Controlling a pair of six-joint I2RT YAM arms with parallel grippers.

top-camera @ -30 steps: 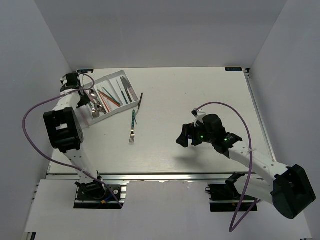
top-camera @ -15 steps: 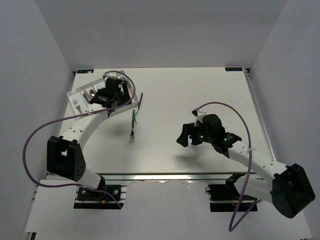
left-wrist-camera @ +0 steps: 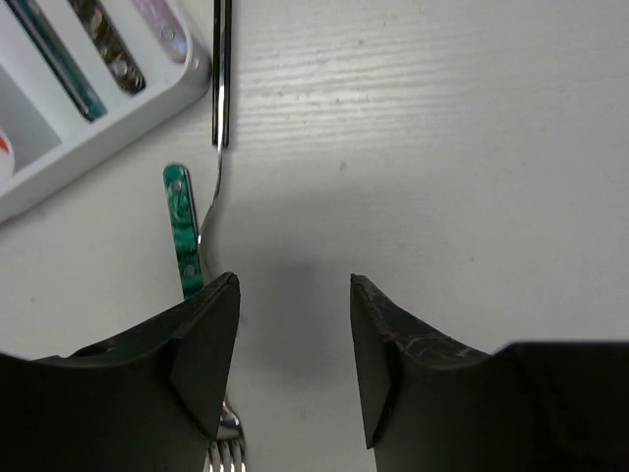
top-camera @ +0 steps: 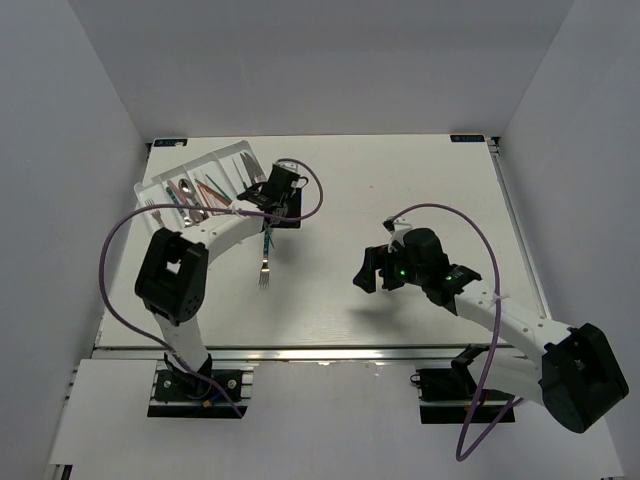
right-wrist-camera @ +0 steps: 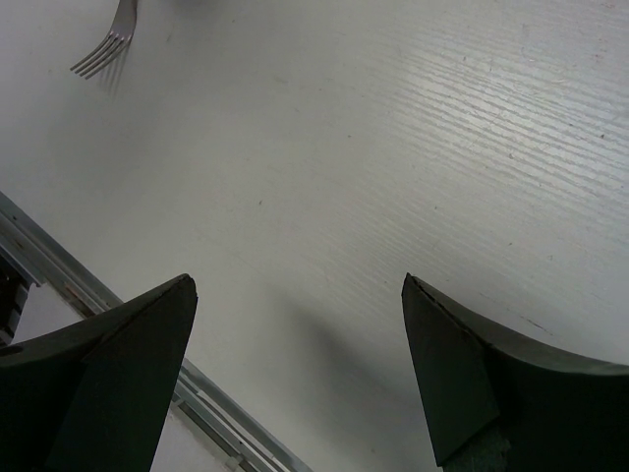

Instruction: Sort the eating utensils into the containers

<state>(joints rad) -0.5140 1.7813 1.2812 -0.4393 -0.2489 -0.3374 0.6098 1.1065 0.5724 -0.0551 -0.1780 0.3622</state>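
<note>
The white tray (top-camera: pixel 195 160) at the back left holds several utensils in its long compartments. Its corner (left-wrist-camera: pixel 118 123) shows teal, dark and pink handles in the left wrist view. A teal-handled fork (top-camera: pixel 265 255) lies loose on the table near the tray. My left gripper (top-camera: pixel 275 205) hovers just right of the tray, open and empty (left-wrist-camera: pixel 293 285). That fork's handle (left-wrist-camera: pixel 182 231) lies by the left finger, its tines under it. A slim dark utensil (left-wrist-camera: pixel 222 79) lies beyond the fingertips beside the tray. My right gripper (top-camera: pixel 372 268) hangs wide open over bare table (right-wrist-camera: pixel 297 285), far from the tray.
The left arm's purple cable (top-camera: pixel 120 260) loops over the table's left side. The fork's tines (right-wrist-camera: pixel 103 54) show at the top left of the right wrist view. The metal front rail (right-wrist-camera: pixel 59 275) runs below the right gripper.
The left arm has swung from the tray's far left end across the tray to its right side. Its jaws have narrowed somewhat. The right arm has not moved.
</note>
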